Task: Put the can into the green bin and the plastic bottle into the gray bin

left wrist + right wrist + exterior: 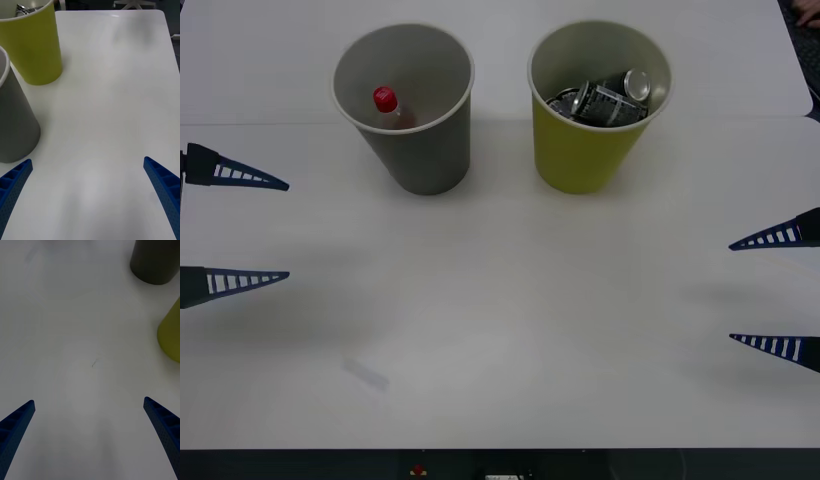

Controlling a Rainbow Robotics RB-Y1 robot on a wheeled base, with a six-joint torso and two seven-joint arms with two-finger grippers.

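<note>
gray bin (405,110) holds the plastic bottle (388,108); beside it, the green bin (598,105) holds crushed cans (605,98). left gripper (286,230) and right gripper (731,292) hover spread wide, released, over the white table (500,330).

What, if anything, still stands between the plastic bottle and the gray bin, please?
Nothing visible does: the plastic bottle already lies inside the gray bin, and the can inside the green bin. Both the left gripper and the right gripper hover open at the table's sides.

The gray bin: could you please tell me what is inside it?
Inside the gray bin stands the plastic bottle: red cap and upper body visible; its lower part is hidden by the bin's wall.
</note>
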